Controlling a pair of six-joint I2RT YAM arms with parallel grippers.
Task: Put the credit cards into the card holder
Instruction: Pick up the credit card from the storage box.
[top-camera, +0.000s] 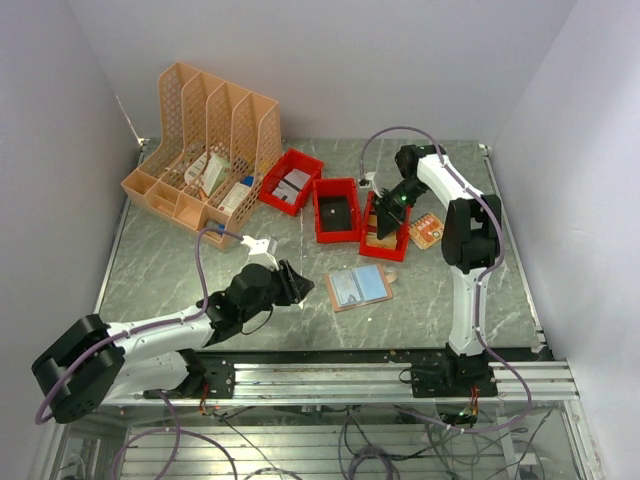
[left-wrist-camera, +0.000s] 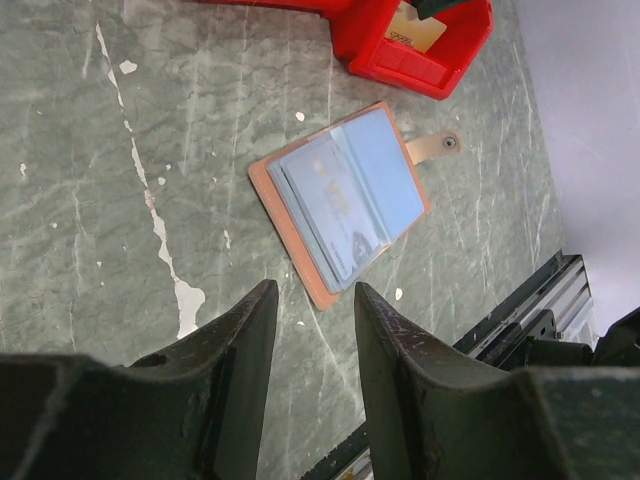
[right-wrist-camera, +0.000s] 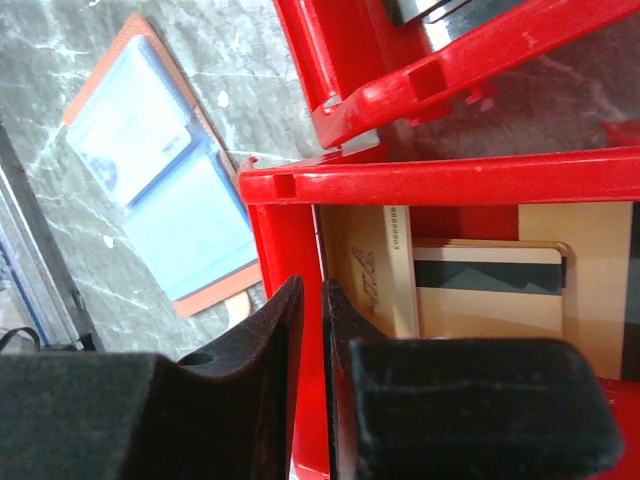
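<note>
1 card (right-wrist-camera: 490, 285) per lift: right gripper (right-wrist-camera: 312, 292), pinched nearly together at the bin (right-wrist-camera: 420, 180) wall, hold unclear, should rise straight; left gripper (left-wrist-camera: 315, 290), spread and empty, could steady the holder (left-wrist-camera: 340, 205).

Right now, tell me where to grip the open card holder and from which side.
Probably the snap tab. The card holder lies open and flat on the table, likely too wide to straddle, but the narrow tab juts past its edge on the red bin side. Come from above on that side, jaws astride the tab.
</note>
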